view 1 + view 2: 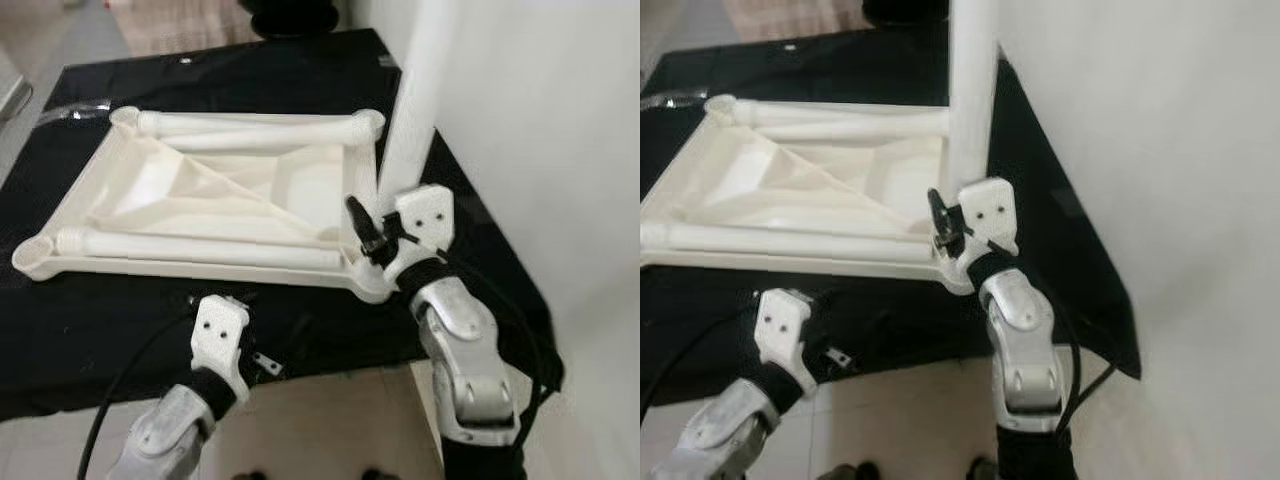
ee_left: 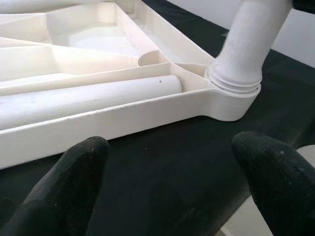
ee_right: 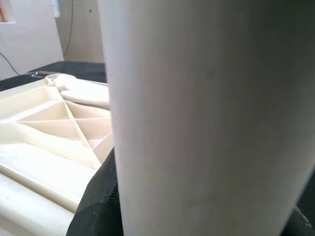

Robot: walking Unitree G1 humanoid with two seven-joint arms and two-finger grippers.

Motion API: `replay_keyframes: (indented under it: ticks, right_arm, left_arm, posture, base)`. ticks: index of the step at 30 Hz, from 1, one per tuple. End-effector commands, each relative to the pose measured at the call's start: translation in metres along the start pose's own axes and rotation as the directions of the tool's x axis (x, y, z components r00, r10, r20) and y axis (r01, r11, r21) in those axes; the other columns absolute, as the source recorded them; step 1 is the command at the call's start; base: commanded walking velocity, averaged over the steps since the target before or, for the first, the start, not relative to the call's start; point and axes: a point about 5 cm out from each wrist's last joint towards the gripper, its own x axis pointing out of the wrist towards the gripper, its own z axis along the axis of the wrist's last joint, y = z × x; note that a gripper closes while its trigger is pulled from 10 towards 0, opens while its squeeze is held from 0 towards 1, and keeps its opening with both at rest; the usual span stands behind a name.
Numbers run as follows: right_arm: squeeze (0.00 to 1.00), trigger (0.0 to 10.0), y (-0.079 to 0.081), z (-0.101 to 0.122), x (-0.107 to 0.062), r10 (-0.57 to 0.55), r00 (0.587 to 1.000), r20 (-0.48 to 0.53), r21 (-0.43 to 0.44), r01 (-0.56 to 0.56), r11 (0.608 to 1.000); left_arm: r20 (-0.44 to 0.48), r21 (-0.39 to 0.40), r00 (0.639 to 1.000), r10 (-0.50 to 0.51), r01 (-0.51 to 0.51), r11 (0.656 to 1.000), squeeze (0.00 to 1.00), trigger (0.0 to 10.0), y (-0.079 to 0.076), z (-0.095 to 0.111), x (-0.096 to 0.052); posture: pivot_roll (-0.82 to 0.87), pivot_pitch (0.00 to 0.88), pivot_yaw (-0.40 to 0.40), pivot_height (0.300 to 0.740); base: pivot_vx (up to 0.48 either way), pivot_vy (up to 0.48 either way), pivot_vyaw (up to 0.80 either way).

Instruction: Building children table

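Observation:
A white children's table top point(image 1: 95, 185) lies upside down on a black-covered table point(image 1: 120, 320). One white leg point(image 1: 415, 90) stands upright in the near right corner socket point(image 2: 234, 96). My right gripper point(image 1: 380, 230) is shut on this leg just above the socket, and a black finger point(image 3: 98, 201) presses against the leg point(image 3: 197, 118). Loose legs lie inside the frame, one along the near rim point(image 1: 200, 247) and two along the far rim point(image 1: 250, 125). My left gripper point(image 2: 170, 172) hovers open over the black cloth, just in front of the near rim, touching nothing.
A white wall point(image 1: 560, 150) runs close along the right side of the table. Beige floor tiles point(image 1: 330, 420) show below the table's front edge. A dark object point(image 1: 290, 15) sits beyond the far edge, and a silvery item point(image 1: 80, 110) lies at the far left.

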Motion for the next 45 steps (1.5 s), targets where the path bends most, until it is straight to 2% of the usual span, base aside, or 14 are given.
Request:
replay_keyframes:
  ticks: [1,2,3,4,5,6,14,16,17,30,31,32,33,45]
  right_arm:
    - [0.00,0.0,0.002,-0.034,0.000,-0.015,0.985,-0.173,-0.011,0.014,1.000]
    - [0.00,0.0,0.002,-0.034,0.000,-0.015,0.985,-0.173,-0.011,0.014,1.000]
    - [0.00,9.6,0.002,-0.033,0.006,-0.001,0.983,-0.181,-0.009,0.000,1.000]
    - [0.00,9.6,0.002,-0.033,0.006,-0.001,0.983,-0.181,-0.009,0.000,1.000]
    - [0.51,10.0,0.003,-0.031,0.010,0.054,0.983,-0.177,0.023,-0.051,0.998]
    - [1.00,10.0,0.005,-0.027,0.013,0.132,0.980,-0.148,0.092,-0.119,0.989]
    - [1.00,10.0,-0.008,0.005,0.018,0.577,0.817,0.012,0.079,-0.576,0.814]
    - [0.88,10.0,-0.018,0.009,0.021,0.661,0.750,0.004,0.015,-0.661,0.750]
    - [0.00,10.0,-0.021,0.010,0.024,0.687,0.727,0.003,0.013,-0.686,0.727]
    - [0.00,10.0,-0.046,0.021,0.061,0.821,0.571,-0.021,0.034,-0.820,0.572]
    - [0.00,4.4,-0.048,0.024,0.064,0.838,0.545,-0.006,0.055,-0.837,0.545]
    - [0.00,4.4,-0.048,0.024,0.064,0.838,0.545,-0.006,0.055,-0.837,0.545]
    - [0.00,0.0,-0.049,0.026,0.065,0.852,0.524,0.003,0.065,-0.850,0.522]
    - [0.00,0.0,-0.067,0.022,0.051,0.890,0.456,-0.017,0.045,-0.889,0.456]
  left_arm:
    - [-0.023,0.008,1.000,0.000,0.000,1.000,0.00,10.0,0.001,-0.005,-0.001]
    - [-0.023,0.008,1.000,0.000,0.000,1.000,0.00,10.0,0.001,-0.005,-0.001]
    - [-0.023,0.012,1.000,0.005,-0.005,1.000,0.00,10.0,0.002,-0.005,-0.001]
    - [-0.023,0.012,1.000,0.005,-0.005,1.000,0.00,10.0,0.002,-0.005,-0.001]
    - [-0.023,0.017,1.000,0.011,-0.010,1.000,0.00,10.0,0.003,-0.005,-0.001]
    - [-0.023,0.021,1.000,0.015,-0.015,1.000,0.00,10.0,0.004,-0.005,-0.001]
    - [-0.022,0.025,1.000,0.016,-0.015,1.000,0.00,10.0,0.001,-0.004,-0.002]
    - [-0.022,0.024,1.000,0.013,-0.012,1.000,0.00,10.0,0.000,-0.004,-0.002]
    - [-0.022,0.024,1.000,0.012,-0.011,1.000,0.00,10.0,0.000,-0.004,-0.002]
    - [-0.037,0.046,0.999,0.009,-0.007,0.999,0.00,10.0,-0.004,-0.001,-0.010]
    - [-0.041,0.047,0.999,0.010,-0.008,0.999,0.00,10.0,-0.004,-0.001,-0.012]
    - [-0.041,0.047,0.999,0.010,-0.008,0.999,0.00,10.0,-0.004,-0.001,-0.012]
    - [-0.043,0.048,0.999,0.011,-0.009,0.999,0.00,10.0,-0.004,-0.001,-0.014]
    - [-0.053,0.039,0.999,0.001,0.001,0.999,0.00,10.0,-0.006,-0.003,-0.014]
  posture:
    - [-0.01,0.215,0.009,0.740]
    - [-0.01,0.215,0.009,0.740]
    - [0.00,0.215,0.008,0.740]
    - [0.00,0.215,0.008,0.740]
    - [0.00,0.214,0.007,0.740]
    - [0.00,0.214,0.007,0.740]
    - [0.02,0.217,-0.008,0.740]
    - [0.02,0.217,-0.011,0.740]
    - [0.03,0.221,-0.013,0.740]
    - [0.11,0.253,-0.007,0.740]
    - [0.12,0.260,-0.003,0.740]
    - [0.12,0.260,-0.003,0.740]
    - [0.12,0.262,0.000,0.740]
    - [0.09,0.248,0.005,0.740]
  base:
    - [0.000,0.000,0.00]
    - [0.000,0.000,0.00]
    - [0.000,0.000,0.00]
    - [0.000,0.000,0.00]
    - [0.000,0.000,0.00]
    - [0.000,0.000,0.00]
    - [0.000,0.000,0.00]
    - [0.000,0.000,0.00]
    - [0.000,0.000,0.00]
    - [0.000,0.000,0.00]
    - [0.000,0.000,0.00]
    - [0.000,0.000,0.00]
    - [0.000,0.000,0.00]
    - [0.000,0.000,0.00]
